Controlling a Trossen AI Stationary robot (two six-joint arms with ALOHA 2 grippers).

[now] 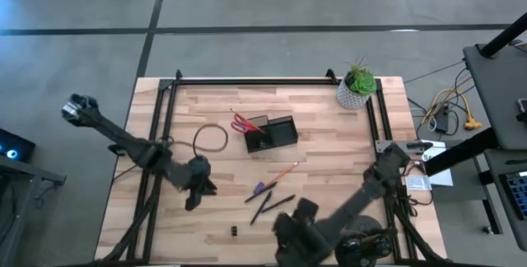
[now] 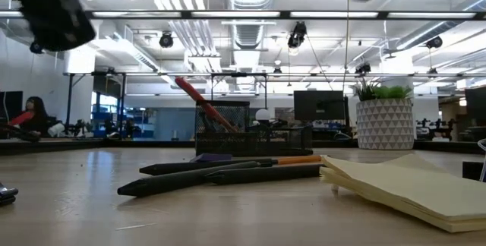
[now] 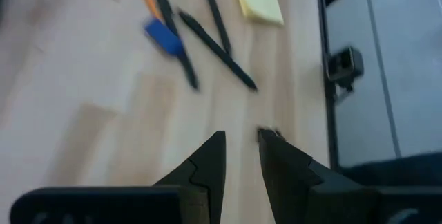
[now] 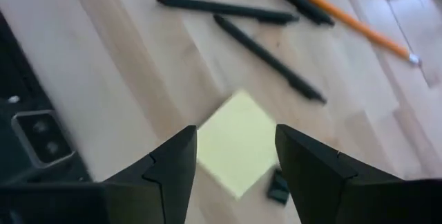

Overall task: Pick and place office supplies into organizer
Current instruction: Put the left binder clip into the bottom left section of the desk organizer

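The black organizer stands mid-table with red-handled scissors sticking up out of it. Nearer lie an orange pencil, a small purple block and three dark pens. A tiny black binder clip sits near the front edge. My right gripper hovers open above the yellow sticky-note pad, which lies flat on the wood; in the high view the arm hides the pad. My left gripper hangs left of the pens, its fingers narrowly open with nothing between them.
A potted plant in a white pot stands at the far right corner. A thin cable loop lies left of the organizer. Black frame rails run along the table's edges. A small black piece lies beside the pad.
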